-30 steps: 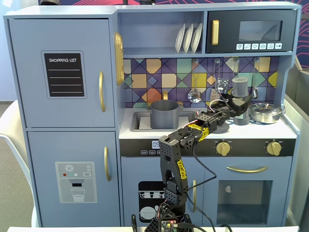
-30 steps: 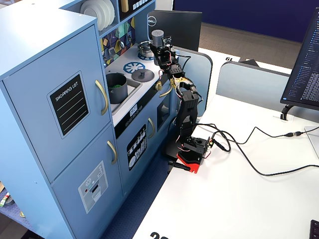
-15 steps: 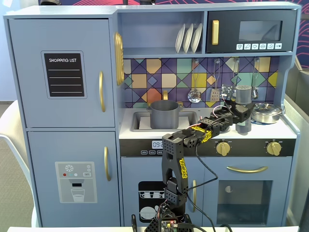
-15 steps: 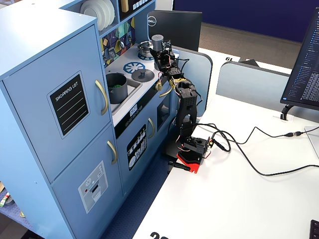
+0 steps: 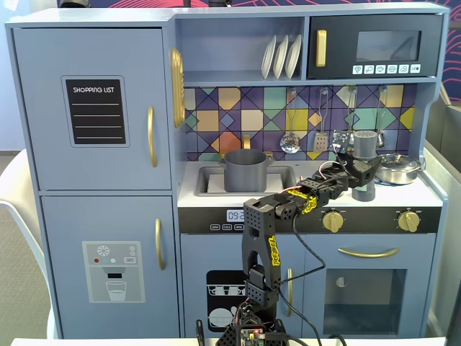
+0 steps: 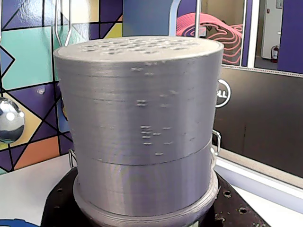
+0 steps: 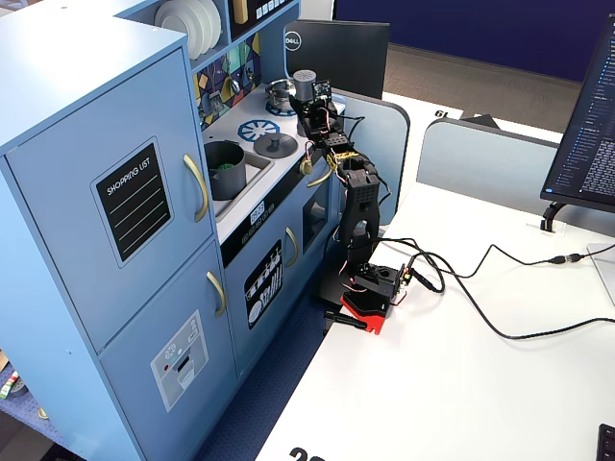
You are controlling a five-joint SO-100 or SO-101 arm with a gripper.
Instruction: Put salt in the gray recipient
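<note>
Wrist view is filled by the salt [image 6: 142, 123], perforated cap up, upright, dead centre against the tool body; in a fixed view the tool [image 5: 358, 171] sits around the shaker's mid-body at the right end of the worktop [image 5: 288, 194], just beside the steel pan [image 5: 396, 167]; looks clamped on it, though fingertip contact itself isn't resolvable; shaker base reads as on or barely off the worktop, can't tell which. Gray pot [image 5: 245, 170] is in the sink, well apart to the left in that view; the other fixed view shows something green inside it [image 7: 224, 165]. Judgement: put-down step, shaker lowered back towards the worktop; next needs letting go of the shaker, then backing the gripper away.
</note>
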